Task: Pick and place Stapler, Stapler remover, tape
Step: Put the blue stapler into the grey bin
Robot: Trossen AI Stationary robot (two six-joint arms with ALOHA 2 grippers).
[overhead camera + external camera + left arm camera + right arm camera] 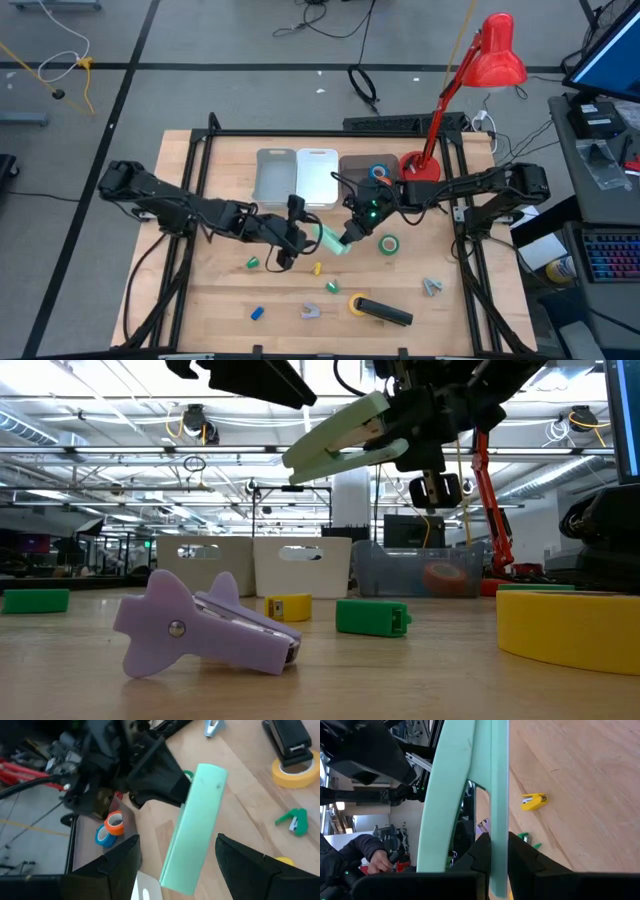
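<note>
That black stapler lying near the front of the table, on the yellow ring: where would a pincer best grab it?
Probably across the middle of the black stapler's long body, coming straight down from above. It lies flat and narrow, so its two long sides are free. One end rests on the yellow tape roll, so stay clear of that end.

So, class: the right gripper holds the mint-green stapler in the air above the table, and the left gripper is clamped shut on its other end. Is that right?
Not quite. The right gripper does hold the mint-green stapler in the air, but the left gripper is open, its fingers either side of the stapler without clamping it. The left wrist view shows this.
</note>
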